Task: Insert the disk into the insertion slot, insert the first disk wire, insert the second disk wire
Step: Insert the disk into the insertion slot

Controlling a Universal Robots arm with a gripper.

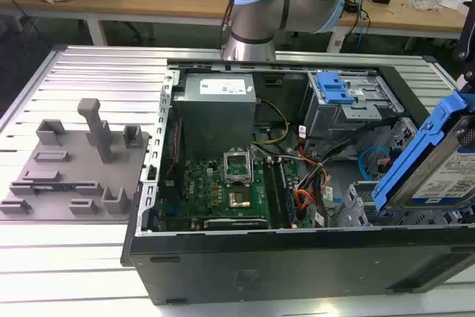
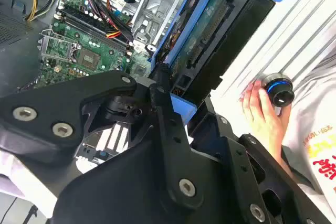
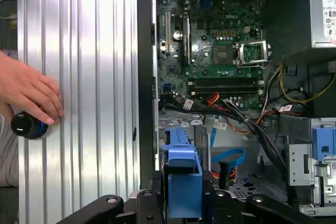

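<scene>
- While the gripper (image 2: 184, 93) pinches the disk (image 1: 434, 172) by its bright blue carrier, the drive hangs tilted in the air at the right edge of the exterior view, above the lower right corner of the open computer case (image 1: 260, 272). That slant likely lines it up with the bay below.
- The insertion slot (image 1: 351, 209), a grey perforated bay at the lower right of the case, looks unfilled, so the disk is not yet in.
- Both cables lie loose inside the case. The first disk wire (image 1: 308, 192), orange and black, runs beside the motherboard (image 1: 223, 187). The second disk wire (image 1: 377, 159), a blue loop, sits near the slot. Neither appears plugged into the disk.
- The case also holds a power supply (image 1: 215, 102) at the upper middle and a larger cage with a blue latch (image 1: 334, 87) at the upper right.
- A person's hand (image 3: 29, 95) rests on a round black knob (image 3: 21, 124) on the ribbed bench (image 1: 67, 87), apart from the case.
</scene>
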